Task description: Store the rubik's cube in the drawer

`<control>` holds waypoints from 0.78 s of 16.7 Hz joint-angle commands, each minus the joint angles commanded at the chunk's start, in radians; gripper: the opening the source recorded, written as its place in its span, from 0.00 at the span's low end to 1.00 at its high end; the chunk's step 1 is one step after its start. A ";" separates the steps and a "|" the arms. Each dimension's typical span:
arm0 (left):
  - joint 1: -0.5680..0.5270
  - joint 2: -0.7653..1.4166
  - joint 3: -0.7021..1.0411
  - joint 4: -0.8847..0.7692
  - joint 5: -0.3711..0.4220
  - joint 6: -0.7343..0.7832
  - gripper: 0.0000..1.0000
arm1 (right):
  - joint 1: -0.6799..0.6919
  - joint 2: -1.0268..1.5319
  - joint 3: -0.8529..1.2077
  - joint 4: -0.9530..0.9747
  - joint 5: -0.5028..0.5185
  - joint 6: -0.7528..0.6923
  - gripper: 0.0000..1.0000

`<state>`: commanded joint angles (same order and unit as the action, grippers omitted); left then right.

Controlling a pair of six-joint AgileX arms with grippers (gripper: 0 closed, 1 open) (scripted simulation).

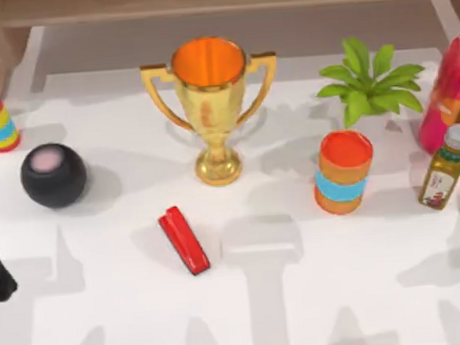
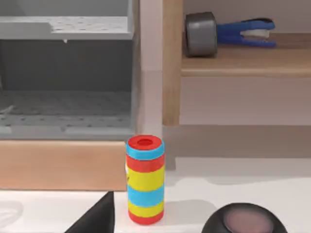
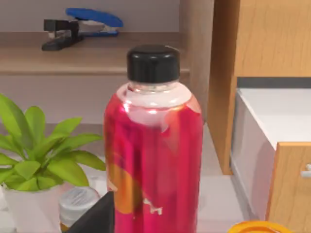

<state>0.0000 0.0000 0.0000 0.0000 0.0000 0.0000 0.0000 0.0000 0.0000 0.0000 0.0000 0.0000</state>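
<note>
cube: rubik's cube, cannot tell where it lies.
drawer: wood-fronted drawer point(image 2: 63, 165) stands pulled out, to the right of the red bottle at the counter's point(image 1: 317, 293) far right.
left gripper point(image 2: 95, 218): low by the left edge, facing the striped cylinder; jaws, cannot tell.
right gripper point(image 3: 92, 216): far right, near the red bottle point(image 3: 153, 160); jaws, cannot tell.
step: probably locating the cube, nothing held that I can see.
tip: use 1 arm, come down from above, clear the trophy point(image 1: 212, 103), lift over the drawer front before release.
</note>
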 joint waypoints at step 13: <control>0.000 0.000 0.000 0.000 0.000 0.000 1.00 | 0.141 0.666 0.618 0.045 0.148 0.010 1.00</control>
<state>0.0000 0.0000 0.0000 0.0000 0.0000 0.0000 0.1407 0.6655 0.6183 0.0455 0.1483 0.0100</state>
